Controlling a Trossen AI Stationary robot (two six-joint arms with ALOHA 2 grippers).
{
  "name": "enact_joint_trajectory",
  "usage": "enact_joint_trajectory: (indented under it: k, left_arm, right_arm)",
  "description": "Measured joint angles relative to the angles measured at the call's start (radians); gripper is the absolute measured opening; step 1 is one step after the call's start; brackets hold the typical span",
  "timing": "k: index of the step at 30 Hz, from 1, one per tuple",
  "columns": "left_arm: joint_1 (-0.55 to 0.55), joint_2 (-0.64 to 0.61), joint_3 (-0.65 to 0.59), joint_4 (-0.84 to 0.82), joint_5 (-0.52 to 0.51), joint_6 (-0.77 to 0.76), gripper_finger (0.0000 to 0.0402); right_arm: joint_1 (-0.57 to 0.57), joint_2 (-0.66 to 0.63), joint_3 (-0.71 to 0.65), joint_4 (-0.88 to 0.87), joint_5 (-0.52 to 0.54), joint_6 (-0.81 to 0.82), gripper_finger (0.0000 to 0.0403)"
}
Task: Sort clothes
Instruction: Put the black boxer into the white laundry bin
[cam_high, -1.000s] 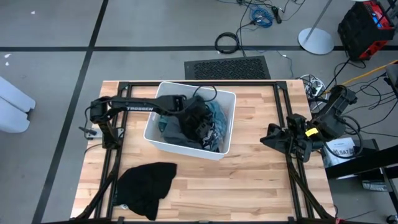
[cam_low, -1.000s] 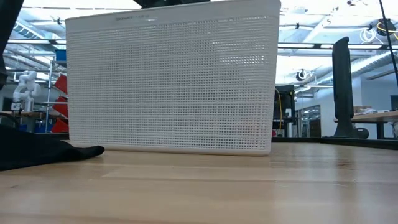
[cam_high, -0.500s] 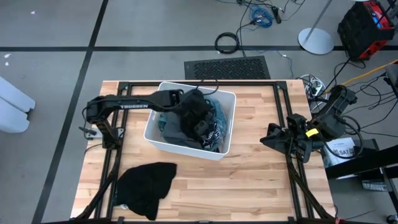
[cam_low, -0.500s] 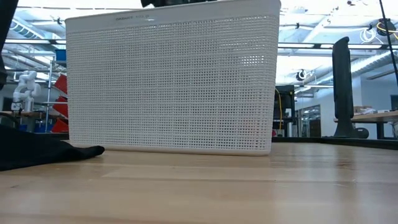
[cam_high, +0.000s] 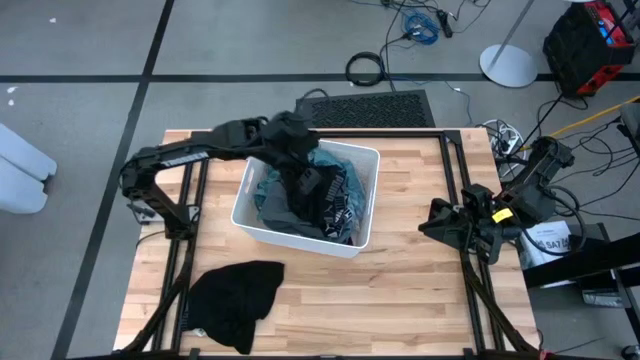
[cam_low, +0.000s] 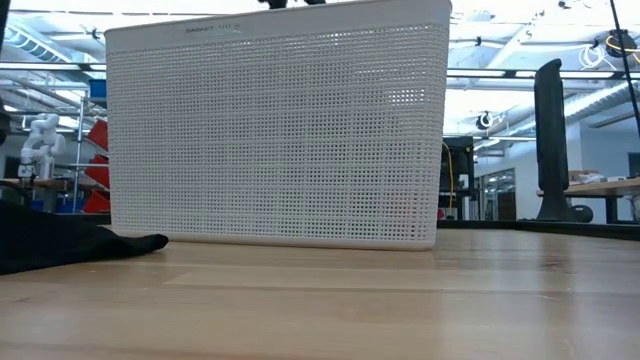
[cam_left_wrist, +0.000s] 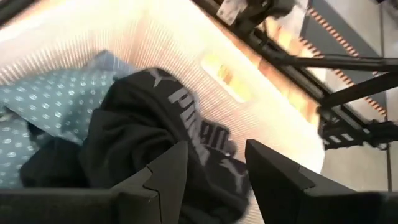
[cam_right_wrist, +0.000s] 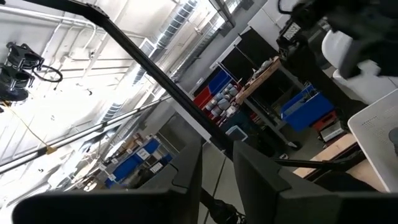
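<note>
A white perforated bin (cam_high: 300, 238) (cam_low: 280, 130) stands on the wooden table and holds the clothes. Among them are a black garment with white lettering (cam_high: 328, 200) (cam_left_wrist: 143, 124), a light blue dotted one (cam_left_wrist: 50, 99) and a grey one (cam_high: 275, 208). Another black garment (cam_high: 235, 300) (cam_low: 60, 245) lies flat on the table near the front left. My left gripper (cam_high: 305, 175) (cam_left_wrist: 216, 165) hangs open over the bin, above the lettered black garment. My right gripper (cam_high: 428, 222) (cam_right_wrist: 217, 168) waits at the table's right side, open a little and tipped upward with nothing between its fingers.
Black frame rails (cam_high: 185, 260) run along the table's left and right sides. Bare wood (cam_high: 400, 300) lies between the bin and the near edge. A floor mat (cam_high: 365, 108) and cables (cam_high: 365, 68) lie beyond the far edge.
My left gripper has risen out from among the clothes in the bin and drawn a little toward the far edge. The clothes stay in the bin.
</note>
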Motion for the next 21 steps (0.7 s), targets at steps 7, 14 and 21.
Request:
enact_joint_trajectory:
  k: [7, 14, 21]
  left_arm:
    - [-0.029, -0.093, 0.074, -0.059, 0.078, -0.001, 0.0171]
    - [-0.189, -0.166, 0.075, -0.078, 0.171, -0.077, 0.0171]
    - [-0.442, -0.134, 0.075, -0.079, 0.167, -0.158, 0.0171]
  right_arm:
    - [0.0, 0.0, 0.0, -0.001, 0.001, -0.03, 0.008]
    - [-0.001, 0.034, 0.0, 0.0, 0.096, -0.067, 0.008]
    - [-0.012, 0.119, 0.0, -0.008, 0.138, -0.061, 0.008]
